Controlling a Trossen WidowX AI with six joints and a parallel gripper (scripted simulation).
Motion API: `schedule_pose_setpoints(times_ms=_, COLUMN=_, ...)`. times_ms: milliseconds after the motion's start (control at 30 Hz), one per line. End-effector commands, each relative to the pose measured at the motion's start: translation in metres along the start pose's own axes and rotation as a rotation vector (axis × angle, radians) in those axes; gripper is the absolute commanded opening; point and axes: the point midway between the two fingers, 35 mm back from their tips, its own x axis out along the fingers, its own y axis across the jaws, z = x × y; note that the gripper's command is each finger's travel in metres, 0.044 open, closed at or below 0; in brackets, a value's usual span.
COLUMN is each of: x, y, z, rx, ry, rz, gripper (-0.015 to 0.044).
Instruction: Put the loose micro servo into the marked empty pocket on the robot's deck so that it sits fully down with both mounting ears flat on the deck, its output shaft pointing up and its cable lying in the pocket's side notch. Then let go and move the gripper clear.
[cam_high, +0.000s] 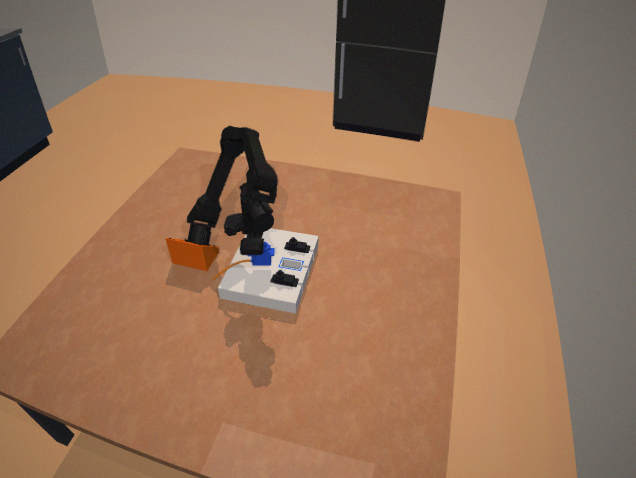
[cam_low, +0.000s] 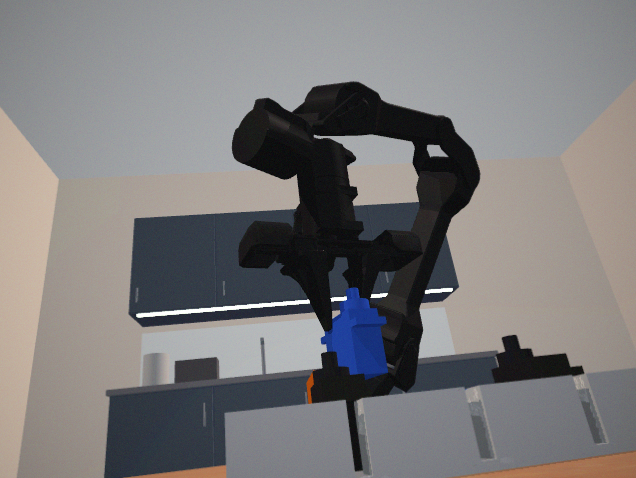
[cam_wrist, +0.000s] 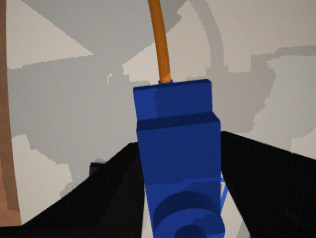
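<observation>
Between the dark fingers of the end effector sits the blue micro servo, clenched by its two long sides, its round output shaft at the near end and its orange cable running away from the far end. In the exterior view the servo hangs above the white deck, tilted, with the shaft end uppermost between the fingers. From the top, the end effector is over the deck's far-left part, and the servo shows just under it. The marked empty pocket, outlined in blue, lies just beside the end effector on the side away from the arm's orange base. Two black servos flank that pocket, one on each side. The cable trails off the deck's edge toward the base and down to the counter.
</observation>
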Motion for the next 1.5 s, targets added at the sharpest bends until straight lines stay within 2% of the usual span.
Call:
schedule_pose_setpoints(times_ms=0, x=-0.002, y=-0.019, z=-0.005, rx=0.001, ry=0.008, rz=0.005, gripper=0.0)
schedule_pose_setpoints(times_ms=167, x=-0.002, y=-0.041, z=-0.011, rx=0.002, ry=0.008, rz=0.003, gripper=0.0)
schedule_pose_setpoints(times_ms=367, x=-0.002, y=-0.042, z=-0.011, rx=-0.055, ry=0.008, rz=0.003, gripper=0.0)
schedule_pose_setpoints(times_ms=1467, x=-0.002, y=-0.042, z=-0.011, rx=-1.197, ry=0.005, rz=0.008, gripper=0.0)
